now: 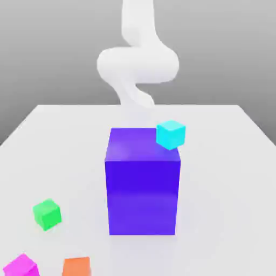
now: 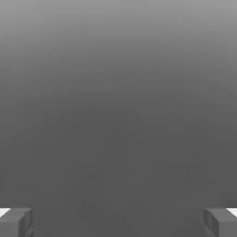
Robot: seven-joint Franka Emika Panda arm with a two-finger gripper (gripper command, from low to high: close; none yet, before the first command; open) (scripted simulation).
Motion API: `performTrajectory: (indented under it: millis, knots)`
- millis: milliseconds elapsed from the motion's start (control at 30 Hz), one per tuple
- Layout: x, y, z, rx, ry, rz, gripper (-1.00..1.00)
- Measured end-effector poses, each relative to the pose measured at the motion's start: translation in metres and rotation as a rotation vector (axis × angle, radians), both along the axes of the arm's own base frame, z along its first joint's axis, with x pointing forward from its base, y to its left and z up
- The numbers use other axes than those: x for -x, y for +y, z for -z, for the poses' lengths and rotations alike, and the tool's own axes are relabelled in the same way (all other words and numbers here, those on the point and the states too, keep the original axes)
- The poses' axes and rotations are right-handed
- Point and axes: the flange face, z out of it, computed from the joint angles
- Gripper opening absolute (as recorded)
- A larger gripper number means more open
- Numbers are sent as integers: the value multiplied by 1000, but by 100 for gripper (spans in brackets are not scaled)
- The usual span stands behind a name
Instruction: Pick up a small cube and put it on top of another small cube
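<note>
– What sits nearest?
– A magenta cube (image 1: 20, 265) and an orange cube (image 1: 76, 267); then a green cube (image 1: 47, 214); beyond, a cyan cube (image 1: 171, 134) by the purple block (image 1: 142, 183).
– Your gripper (image 2: 118, 222)?
– My fingers (image 2: 16, 222) are spread wide, holding nothing.

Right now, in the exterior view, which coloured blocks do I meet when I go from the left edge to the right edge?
Magenta cube → green cube → orange cube → large purple block → cyan cube, which overlaps the purple block's upper right corner.
</note>
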Motion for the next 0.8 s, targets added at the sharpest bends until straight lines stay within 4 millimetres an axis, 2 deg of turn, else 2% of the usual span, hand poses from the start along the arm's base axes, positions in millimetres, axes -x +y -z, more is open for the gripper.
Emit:
performTrajectory:
  millis: [200, 400, 600, 800]
  knots:
    - [-69, -40, 75, -54, 145, 90, 0]
    - [-118, -84, 162, -103, 284, 187, 0]
    - [-146, -134, 260, -147, 420, 299, 0]
    - [-151, -178, 365, -183, 556, 406, 0]
